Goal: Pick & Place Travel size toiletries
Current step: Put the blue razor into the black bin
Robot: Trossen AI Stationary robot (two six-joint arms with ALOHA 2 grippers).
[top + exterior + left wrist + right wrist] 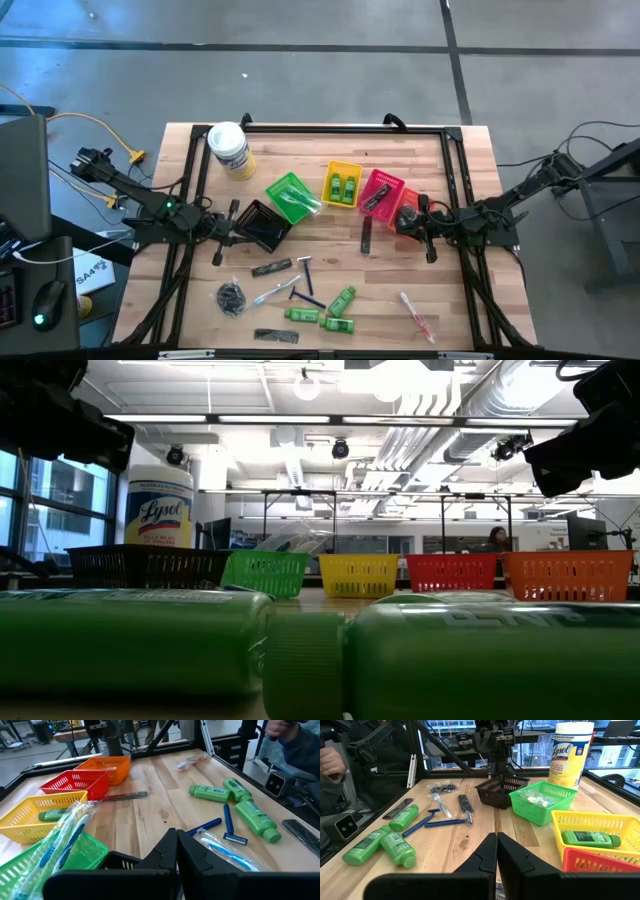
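Observation:
Loose toiletries lie on the near half of the wooden table: green mini bottles, blue razors, a clear-wrapped toothbrush, black combs, a dark mesh bundle and a red-wrapped toothbrush. The yellow basket holds two green bottles. The green basket holds two wrapped toothbrushes. The red basket holds a dark comb. My left gripper is shut and empty, beside the black basket. My right gripper is shut and empty, beside the orange basket.
A white-lidded wipes tub stands at the far left. A black frame rail runs around the table. A person's hand and sleeve show past the near edge. Bare wood lies between the baskets and the loose items.

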